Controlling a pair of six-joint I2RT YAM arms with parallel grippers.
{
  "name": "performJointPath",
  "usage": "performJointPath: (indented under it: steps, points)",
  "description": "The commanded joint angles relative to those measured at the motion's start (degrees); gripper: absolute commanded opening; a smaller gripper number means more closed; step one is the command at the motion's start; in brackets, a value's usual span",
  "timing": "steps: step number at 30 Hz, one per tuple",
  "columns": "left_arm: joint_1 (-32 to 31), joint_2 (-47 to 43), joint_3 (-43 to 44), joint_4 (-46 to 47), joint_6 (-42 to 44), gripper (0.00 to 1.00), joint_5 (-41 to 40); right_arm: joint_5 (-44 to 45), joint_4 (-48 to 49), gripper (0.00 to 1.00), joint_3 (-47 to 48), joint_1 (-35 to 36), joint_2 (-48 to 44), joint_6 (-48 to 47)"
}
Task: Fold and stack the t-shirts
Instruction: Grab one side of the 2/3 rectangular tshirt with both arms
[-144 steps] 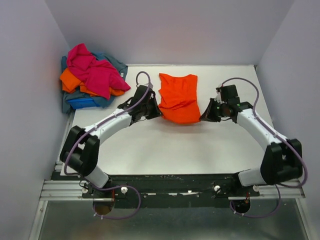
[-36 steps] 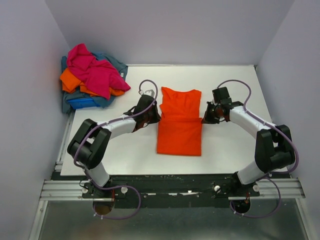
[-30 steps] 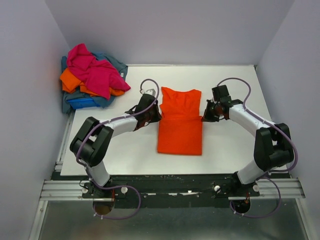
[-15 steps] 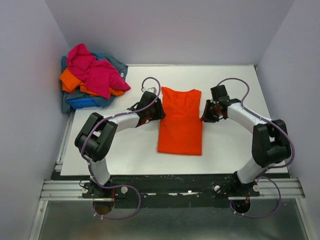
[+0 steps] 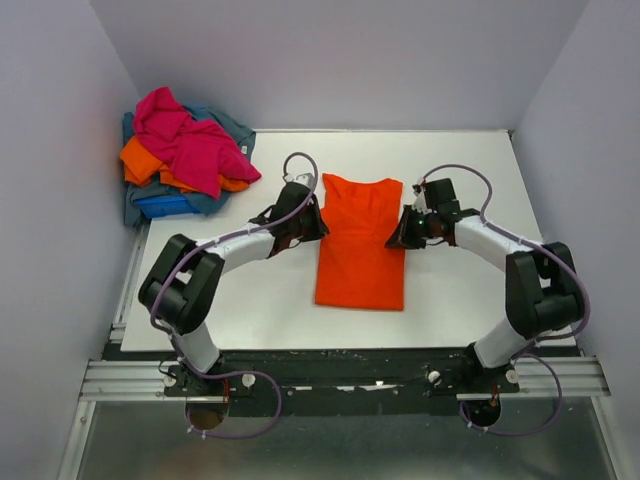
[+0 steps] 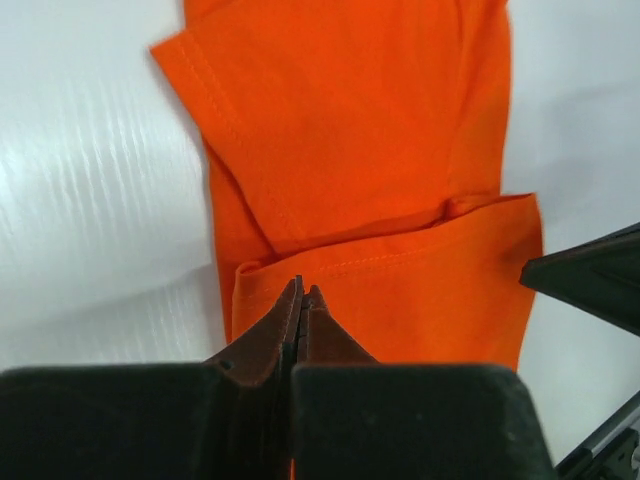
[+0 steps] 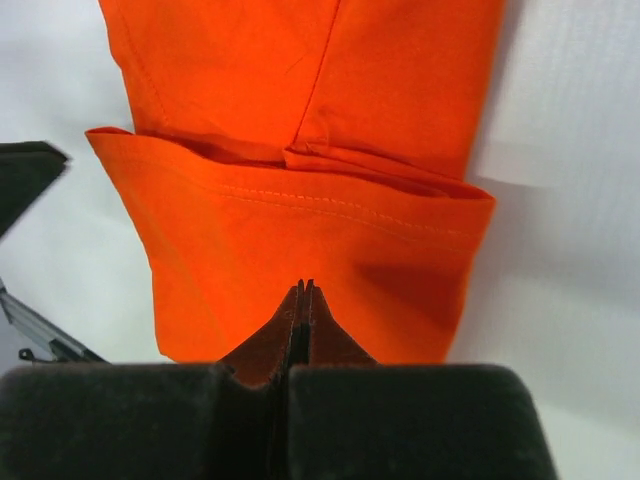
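The first item is only partly done, I judge: the orange shirt [image 5: 360,250] lies flat mid-table as a narrow strip, sleeves tucked in, its near end turned up as a flap [image 6: 400,300] whose hem reaches about the middle. At least one more fold looks due, and no stack exists yet. The left gripper [image 5: 308,222] sits at the strip's left edge and the right gripper [image 5: 403,230] at its right edge. Both are clenched, tips together over the flap, and no cloth shows between the fingers. The pile [image 5: 185,150] at the far left corner is crumpled, pink on top of orange, blue and grey-blue. It is well apart from the arms and blocks nothing. The grippers face each other across the strip, so moving inward risks a bump.
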Motion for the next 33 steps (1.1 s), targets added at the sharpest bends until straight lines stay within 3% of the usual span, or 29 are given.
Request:
performJointPath:
  steps: [1,8,13,23,28,33]
  points:
    - [0.13,6.28,-2.93,4.45,-3.8,0.0,5.88,-11.07,10.05,0.01,-1.41,-0.15,6.76,1.83]
    - [2.06,13.77,-2.94,8.68,-5.12,0.0,6.76,-3.88,9.98,0.01,-0.27,-0.77,14.33,2.98]
    - [2.15,7.54,-3.55,5.18,-2.75,0.0,2.9,-3.62,10.24,0.01,-2.2,-0.77,9.52,2.01]
    - [0.4,-10.13,-9.96,-2.47,-0.99,0.02,-0.8,2.17,1.11,0.01,-6.95,-0.77,-6.23,-0.54]
    - [-1.63,-14.0,-15.31,-0.83,-3.09,0.02,0.08,2.89,0.74,0.01,-8.88,-0.77,-6.33,-0.28]
    - [-2.33,-10.24,-15.95,1.83,-5.03,0.01,2.28,6.74,-1.0,0.01,-4.76,-0.77,1.58,1.22]
